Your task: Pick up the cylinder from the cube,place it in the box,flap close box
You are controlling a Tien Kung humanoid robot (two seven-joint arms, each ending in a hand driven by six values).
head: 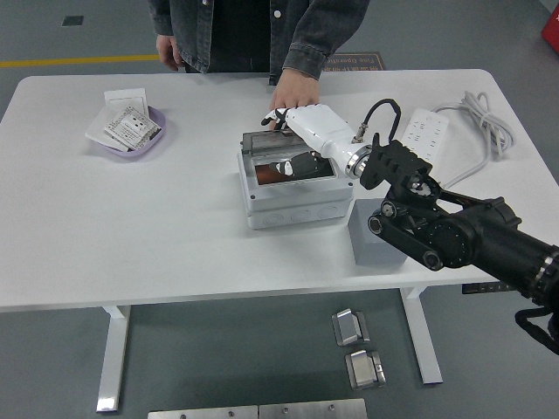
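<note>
The robot's right hand (281, 118), white-shelled on its black arm, is at the far edge of the light grey plastic box (288, 185), fingers laid relaxed over the top of the clear hinged lid (288, 155), gripping nothing. The lid still stands raised at the far side of the opening, only partly swung down and not yet shut. Through it a reddish-brown cylinder (278, 173) shows lying inside the box, so the placing looks done and the flap-closing is the step in hand. The grey cube (377, 232) sits bare just right of the box, partly behind the forearm. To do this well, the judgement is to press down and forward near the lid's free edge, evenly, so the flap seats flat on the rim rather than twisting, and to keep the fingertips clear of the gap as it meets. A person's hand (293, 90) rests on the white table (175, 218) just behind the box, close to the robot's fingers, so the push should stay gentle. The left arm is out of view.
</note>
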